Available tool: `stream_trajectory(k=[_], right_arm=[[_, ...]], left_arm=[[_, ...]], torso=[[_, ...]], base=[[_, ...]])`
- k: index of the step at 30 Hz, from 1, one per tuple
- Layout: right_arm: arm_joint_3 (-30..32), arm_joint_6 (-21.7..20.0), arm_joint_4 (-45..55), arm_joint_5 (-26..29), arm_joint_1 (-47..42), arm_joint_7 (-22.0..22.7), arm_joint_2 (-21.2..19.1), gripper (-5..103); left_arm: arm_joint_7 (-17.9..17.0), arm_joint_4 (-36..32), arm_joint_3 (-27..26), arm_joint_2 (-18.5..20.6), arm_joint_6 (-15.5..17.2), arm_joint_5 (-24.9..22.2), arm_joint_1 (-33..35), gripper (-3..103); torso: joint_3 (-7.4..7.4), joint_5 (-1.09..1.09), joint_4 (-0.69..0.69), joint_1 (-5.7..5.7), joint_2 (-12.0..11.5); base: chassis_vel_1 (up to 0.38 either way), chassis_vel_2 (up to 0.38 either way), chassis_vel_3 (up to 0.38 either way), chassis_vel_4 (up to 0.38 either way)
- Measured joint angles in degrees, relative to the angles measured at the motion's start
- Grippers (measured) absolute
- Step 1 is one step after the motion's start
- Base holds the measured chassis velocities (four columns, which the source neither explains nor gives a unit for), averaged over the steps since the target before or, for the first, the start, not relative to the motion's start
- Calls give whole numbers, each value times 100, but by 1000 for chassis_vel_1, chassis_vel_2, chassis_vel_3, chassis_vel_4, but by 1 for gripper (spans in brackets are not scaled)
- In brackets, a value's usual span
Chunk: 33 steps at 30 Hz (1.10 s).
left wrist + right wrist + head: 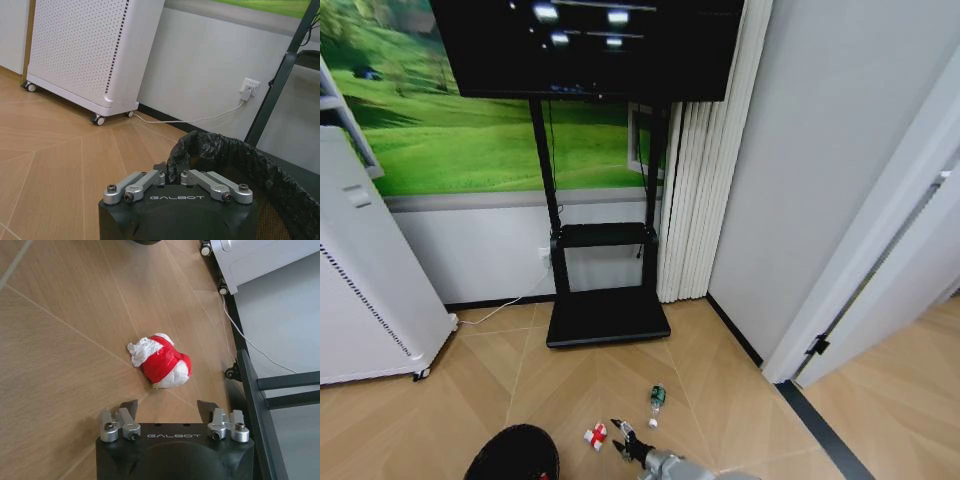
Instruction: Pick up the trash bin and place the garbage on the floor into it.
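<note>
The black trash bin sits at the head view's lower left, lined with a crinkled black bag. My left gripper is shut on the trash bin's near rim. A red-and-white crumpled wrapper lies on the wood floor just right of the bin, and a small clear bottle with a green label lies a little farther off. My right gripper hovers low beside the wrapper. In the right wrist view the right gripper is open, and the wrapper lies just beyond its fingertips, untouched.
A white perforated cabinet on castors stands at the left wall. The black screen stand's base plate lies ahead. A white cable runs to a wall socket. An open doorway is at the right.
</note>
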Motion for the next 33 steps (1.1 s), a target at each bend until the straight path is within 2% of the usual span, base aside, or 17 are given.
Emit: stream_trajectory(k=[1,3,4,5,6,8,10,13,15,17,18,20,27,28,33], right_arm=[[0,0,0,0,0,0,0,71],[-4,-4,-21,3,4,-35,-4,60],[-4,-4,-21,3,4,-35,-4,60],[-3,7,-26,6,13,-58,-5,51],[-2,24,-26,12,17,-68,-4,48],[-1,29,-26,18,17,-70,-4,48],[1,31,-24,27,16,-70,-4,38],[2,30,-19,35,16,-67,-3,33],[5,30,-9,37,16,-64,-3,36],[3,82,29,18,17,-66,-2,44],[3,82,29,18,17,-66,-2,44],[-4,113,39,-2,-1,-66,-1,56],[-3,131,77,-39,5,-41,0,66],[0,124,105,-81,12,-16,0,72],[-2,6,241,-343,19,160,0,76]], left_arm=[[0,0,0,0,0,0,0,8],[21,8,3,0,0,-7,-3,8],[21,8,3,0,0,-7,-3,8],[30,17,8,0,-2,-14,-7,8],[39,22,10,-4,-2,-18,-13,8],[43,22,16,-7,-2,-21,-15,8],[58,29,33,-22,-3,-27,-22,8],[69,43,38,-36,-5,-27,-30,8],[72,46,39,-36,-6,-27,-30,8],[91,51,38,-30,-9,-32,-30,8],[91,51,38,-30,-9,-32,-30,8],[110,56,37,-30,-9,-41,-30,8],[133,61,52,-43,-7,-52,-49,8],[132,61,53,-49,-5,-51,-49,8],[132,68,51,-39,0,-55,-52,8]], torso=[[0,0,0,0,0],[0,0,-1,0,-1],[0,0,-1,0,-1],[0,-1,-1,0,-1],[0,0,-1,0,-1],[0,-1,-1,0,-1],[0,0,-1,0,-1],[0,0,-1,0,-1],[0,0,-1,0,-1],[-1,0,-1,0,-1],[-1,0,-1,0,-1],[-1,0,-1,0,-1],[-2,-2,-2,0,0],[-1,-2,-2,0,0],[-1,0,-1,0,0]], base=[[0,0,0,0],[0,0,0,0],[0,0,0,0],[0,0,0,0],[0,0,0,0],[0,0,0,0],[0,0,0,0],[0,0,0,0],[0,0,0,0],[0,0,0,0],[0,0,0,0],[0,0,0,0],[0,0,0,0],[0,0,0,0],[0,0,0,0]])
